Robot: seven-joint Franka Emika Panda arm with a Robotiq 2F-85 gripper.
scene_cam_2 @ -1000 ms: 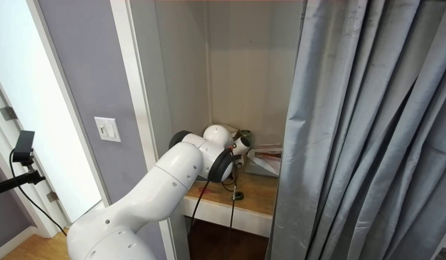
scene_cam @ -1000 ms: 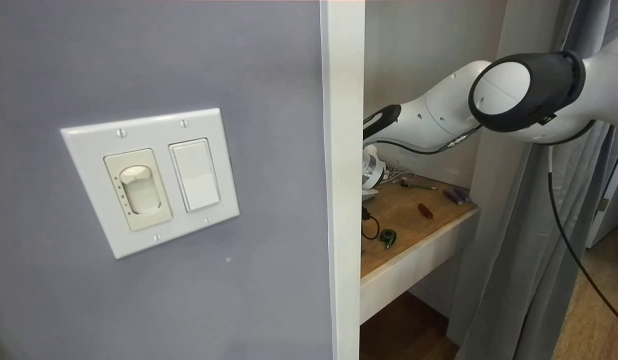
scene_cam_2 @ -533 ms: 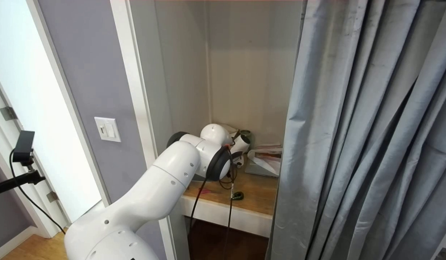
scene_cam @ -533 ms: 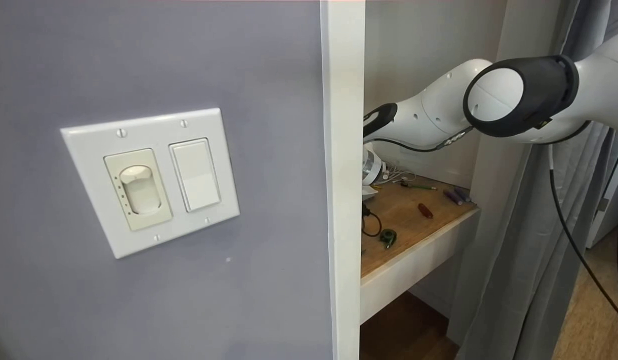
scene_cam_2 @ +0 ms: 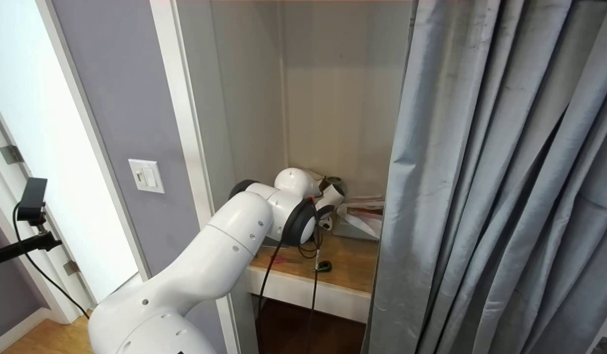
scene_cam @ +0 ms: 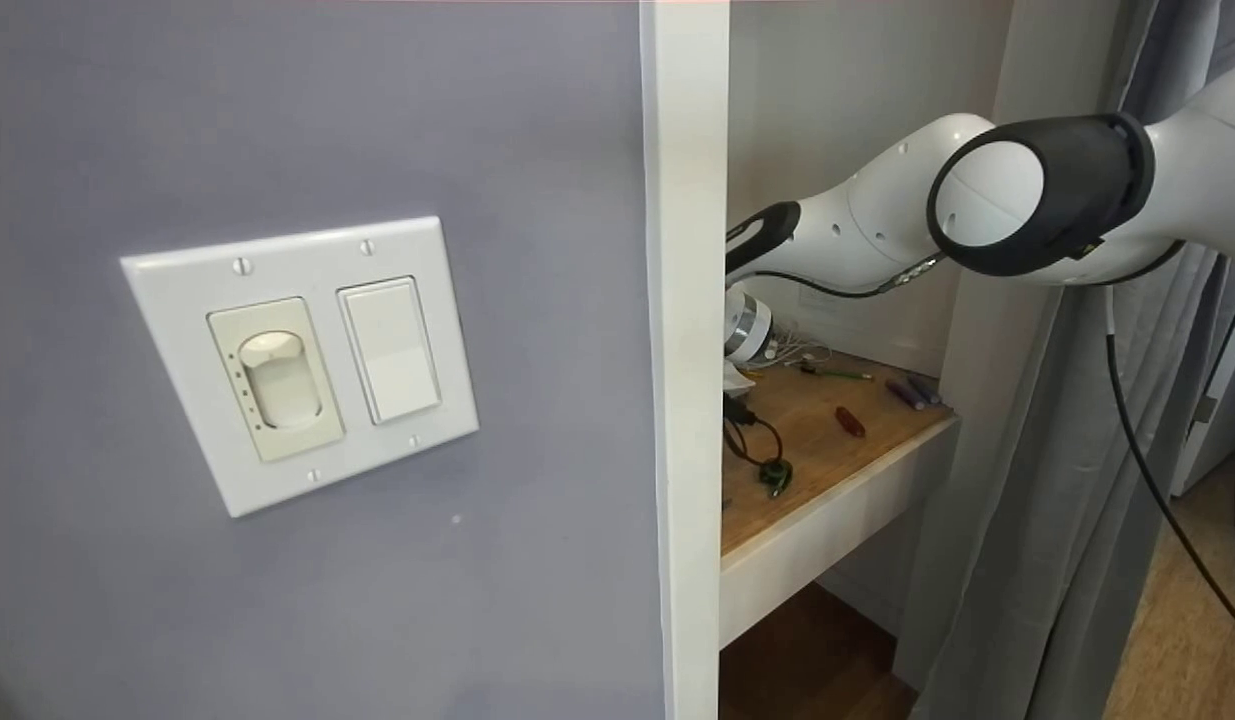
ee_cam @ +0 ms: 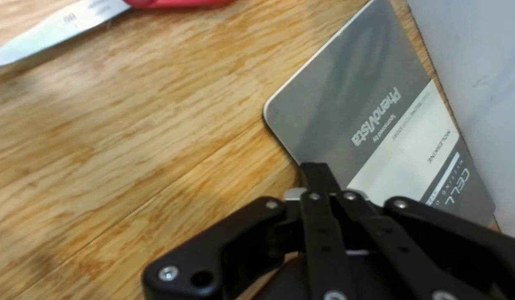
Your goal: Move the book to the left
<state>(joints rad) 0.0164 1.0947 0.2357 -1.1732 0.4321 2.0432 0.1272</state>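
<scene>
The book (ee_cam: pixel 345 87) is grey with a pale band and white print. It lies flat on the wooden shelf in the wrist view, its far side close along a pale upright wall. My gripper (ee_cam: pixel 315 166) points at the book from the bottom of that view, with its fingers together and nothing seen between them. The fingertips overlap the book's near left edge; whether they touch it I cannot tell. In both exterior views the gripper is hidden, behind the door frame (scene_cam: pixel 689 350) or the arm (scene_cam_2: pixel 234 236). I cannot make out the book for certain there.
A red-handled blade tool (ee_cam: pixel 86 18) lies at the wrist view's top left. The pale wall (ee_cam: pixel 470 75) bounds the book's right side. A green roll (scene_cam_2: pixel 324 267), a black cable (scene_cam: pixel 757 440) and a grey box with papers (scene_cam_2: pixel 357 228) are on the shelf. A curtain (scene_cam_2: pixel 455 172) hangs beside it.
The arm shifts slightly left in an exterior view, then its wrist end moves slightly back right. The black cable loop by the green roll has swung right.
</scene>
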